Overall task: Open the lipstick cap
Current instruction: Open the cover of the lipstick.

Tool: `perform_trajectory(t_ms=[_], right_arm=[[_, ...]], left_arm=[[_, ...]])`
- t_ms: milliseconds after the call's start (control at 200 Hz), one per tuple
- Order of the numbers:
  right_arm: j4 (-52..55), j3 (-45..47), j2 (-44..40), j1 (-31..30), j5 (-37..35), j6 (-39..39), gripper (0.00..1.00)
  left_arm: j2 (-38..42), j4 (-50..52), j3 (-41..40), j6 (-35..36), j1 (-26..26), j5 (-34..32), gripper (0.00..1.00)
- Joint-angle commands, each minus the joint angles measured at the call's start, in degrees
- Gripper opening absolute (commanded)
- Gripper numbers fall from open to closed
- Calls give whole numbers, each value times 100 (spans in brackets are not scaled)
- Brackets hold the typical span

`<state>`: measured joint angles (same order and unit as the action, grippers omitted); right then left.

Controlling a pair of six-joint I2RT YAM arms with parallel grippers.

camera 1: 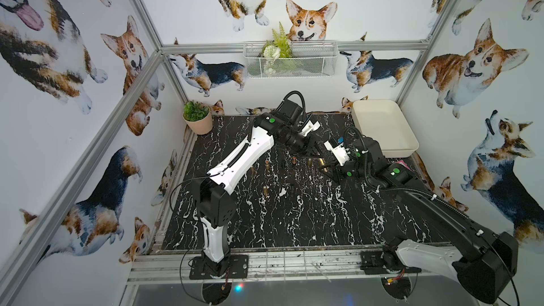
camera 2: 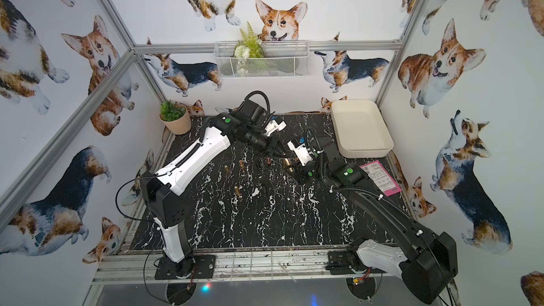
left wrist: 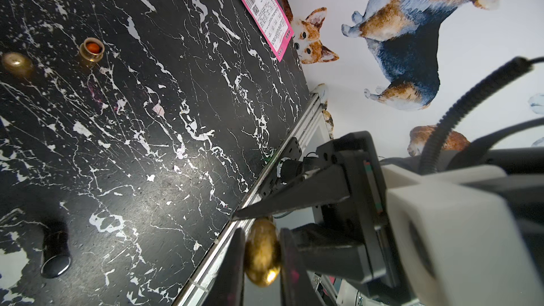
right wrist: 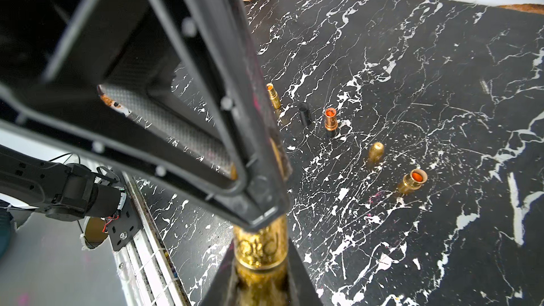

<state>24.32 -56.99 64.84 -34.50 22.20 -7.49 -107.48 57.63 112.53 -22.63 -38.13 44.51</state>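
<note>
The black counter (camera 1: 294,225) with white streaks takes up most of the space. Two big arms reach over it from six o'clock, the left arm (camera 1: 244,154) and the right arm (camera 1: 441,213). A white bin (camera 1: 379,125) sits in the two o'clock corner. A wire basket (camera 1: 290,60) with green leaves hangs on the wall at twelve o'clock. A little plant pot (camera 1: 197,122) stands in the ten o'clock corner. A pink paper (camera 2: 379,178) lies flat by the three o'clock edge.

The two hands meet in the air, a bit toward one o'clock from the middle of the counter. The left hand (left wrist: 261,239) is closed tight on one end of a gold lipstick (right wrist: 260,239). The right hand (right wrist: 260,260) squeezes the other end of the same lipstick. The lipstick is up off the counter. A thin line runs around it, but I cannot tell which end comes off.

Below, small things stand apart on the counter: a copper lipstick (right wrist: 331,119) with its orange tip showing, an open gold tube (right wrist: 412,181), a loose gold cap (right wrist: 376,151) and a black cap (right wrist: 304,113).
</note>
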Motion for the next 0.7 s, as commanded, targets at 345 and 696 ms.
perform_trajectory(t_ms=[345,696], right_arm=[[259,171,-303,-7,-124,-70,2],[277,421,-759,-22,-351,-318,1]], left_arm=[[141,-46,-90,-52,375,-338,0],[154,-266,-182,-32,396,-1335,0]])
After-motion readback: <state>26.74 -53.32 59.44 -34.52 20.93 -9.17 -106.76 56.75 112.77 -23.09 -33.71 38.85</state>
